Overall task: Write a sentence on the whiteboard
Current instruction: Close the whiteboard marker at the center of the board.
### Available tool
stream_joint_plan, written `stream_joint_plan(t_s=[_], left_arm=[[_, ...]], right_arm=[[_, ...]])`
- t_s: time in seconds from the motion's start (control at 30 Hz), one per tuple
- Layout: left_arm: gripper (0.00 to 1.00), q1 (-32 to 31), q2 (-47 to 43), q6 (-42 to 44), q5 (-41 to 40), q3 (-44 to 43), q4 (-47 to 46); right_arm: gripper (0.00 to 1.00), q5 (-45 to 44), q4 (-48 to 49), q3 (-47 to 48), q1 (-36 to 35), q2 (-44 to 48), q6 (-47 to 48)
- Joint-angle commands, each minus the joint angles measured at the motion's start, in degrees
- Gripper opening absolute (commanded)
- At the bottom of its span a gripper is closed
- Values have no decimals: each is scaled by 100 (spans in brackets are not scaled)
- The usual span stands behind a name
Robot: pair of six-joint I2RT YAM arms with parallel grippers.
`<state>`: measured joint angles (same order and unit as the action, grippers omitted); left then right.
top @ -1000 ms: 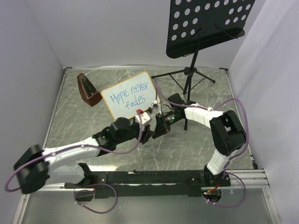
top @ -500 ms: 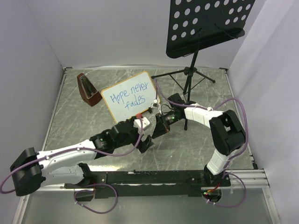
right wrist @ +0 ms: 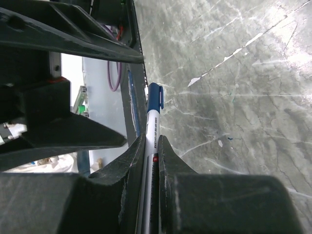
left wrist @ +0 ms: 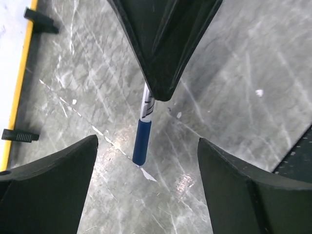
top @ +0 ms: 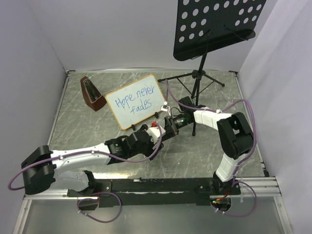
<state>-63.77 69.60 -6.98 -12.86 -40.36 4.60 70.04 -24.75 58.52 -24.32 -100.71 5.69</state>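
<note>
Nearest, the left gripper (left wrist: 147, 141) hovers low over the grey table (top: 87, 126) around the middle. Its jaws are spread wide and hold nothing. Just beyond it, reaching in from the right, the right gripper (right wrist: 151, 146) has its jaws closed narrowly on a marker (right wrist: 154, 105). The blue end of the marker points down between the left gripper's open fingers (left wrist: 53, 180), with its tip well clear of the table. That blue end looks like a cap, though I cannot be sure.

Farther back and to the left, the whiteboard (top: 127, 118) stands tilted on its feet, apart from both grippers. The sentence (top: 135, 100) on it reads "Hope never fades", in blue on two lines.

The words look finished, so the writing seems done. What seems left is to pass or set down the marker and pull both arms away.

A brown wedge-shaped object (top: 90, 93) stands far left, and a black music stand (top: 214, 27) far right.
</note>
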Motion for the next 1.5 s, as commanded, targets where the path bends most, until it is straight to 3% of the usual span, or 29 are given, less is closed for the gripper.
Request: stream_joint_plan(t_s=[0.0,0.23,0.4,0.43,0.47,0.57,0.9,1.1,1.47], left_arm=[[85,-74,360,-40,-462,-358,120],[72,-74,861,4,-805,-657,365],[49,-74,1064,4,-823,-772,515],[43,-74,1073,4,-814,-772,515],[27,-74,1073,-5,-771,-789,507],[3,-74,1064,-5,-622,-833,376],[1,-13,1231,250,-683,-1220,-293],[1,92,1065,197,-437,-921,-696],[1,303,1328,523,354,-1343,-1338]], right_arm=[[0,300,199,1,67,-37,-130],[0,344,190,10,85,-54,-121],[0,361,199,10,85,-72,-130],[0,361,182,10,76,-72,-130],[0,361,190,10,76,-81,-139],[0,361,208,1,76,-81,-156],[0,361,217,-16,-21,-125,-183],[0,326,260,-34,-55,-133,-200],[0,344,85,63,-249,-204,-42]])
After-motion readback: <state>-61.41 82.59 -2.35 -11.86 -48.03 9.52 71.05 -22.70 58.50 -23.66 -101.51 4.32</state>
